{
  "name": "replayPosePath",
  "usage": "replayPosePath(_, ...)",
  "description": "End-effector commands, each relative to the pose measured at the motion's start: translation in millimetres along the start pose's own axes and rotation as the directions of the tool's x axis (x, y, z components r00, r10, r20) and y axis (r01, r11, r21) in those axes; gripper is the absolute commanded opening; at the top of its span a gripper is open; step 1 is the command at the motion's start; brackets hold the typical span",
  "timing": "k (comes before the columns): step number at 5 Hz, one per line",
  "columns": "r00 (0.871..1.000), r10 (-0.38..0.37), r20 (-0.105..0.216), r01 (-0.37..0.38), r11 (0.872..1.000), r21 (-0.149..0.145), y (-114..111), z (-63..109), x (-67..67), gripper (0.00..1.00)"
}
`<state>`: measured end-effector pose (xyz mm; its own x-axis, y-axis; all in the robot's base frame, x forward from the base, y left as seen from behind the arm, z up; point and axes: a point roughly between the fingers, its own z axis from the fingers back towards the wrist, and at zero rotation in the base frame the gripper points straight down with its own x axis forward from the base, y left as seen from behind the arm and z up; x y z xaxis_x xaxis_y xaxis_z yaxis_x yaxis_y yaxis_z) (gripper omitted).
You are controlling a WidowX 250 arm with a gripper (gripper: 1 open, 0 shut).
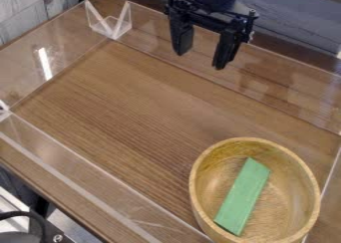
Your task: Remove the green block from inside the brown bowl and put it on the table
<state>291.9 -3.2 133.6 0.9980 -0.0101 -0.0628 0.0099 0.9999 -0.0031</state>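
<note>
Green block (242, 195), lying at the brown bowl's (209, 165) centre, looks light and stiff, best pinched across its narrow width by the empty, wide-open gripper (200, 54) at twelve o'clock.

The bench (147, 118) is a brown wood-grain top edged with clear plastic walls. A tan wooden bowl (213, 167) rests directly on it near the front right corner.
</note>
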Motion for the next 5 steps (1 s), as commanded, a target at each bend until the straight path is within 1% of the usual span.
replayPosePath(1,1.000,-0.004,-0.011,0.004,1.000,0.000,-6.4,-4.1,-6.5,1.00)
replayPosePath(2,1.000,-0.011,-0.012,0.011,1.000,-0.001,-20.7,-6.0,-19.6,1.00)
replayPosePath(3,1.000,-0.028,-0.003,0.028,1.000,-0.001,-35.4,-1.3,-32.6,1.00)
replayPosePath(4,0.999,-0.033,-0.004,0.033,0.999,-0.002,-45.0,-1.7,-41.3,1.00)
replayPosePath(5,0.999,-0.038,-0.008,0.038,0.999,-0.003,-50.7,-3.4,-46.5,1.00)
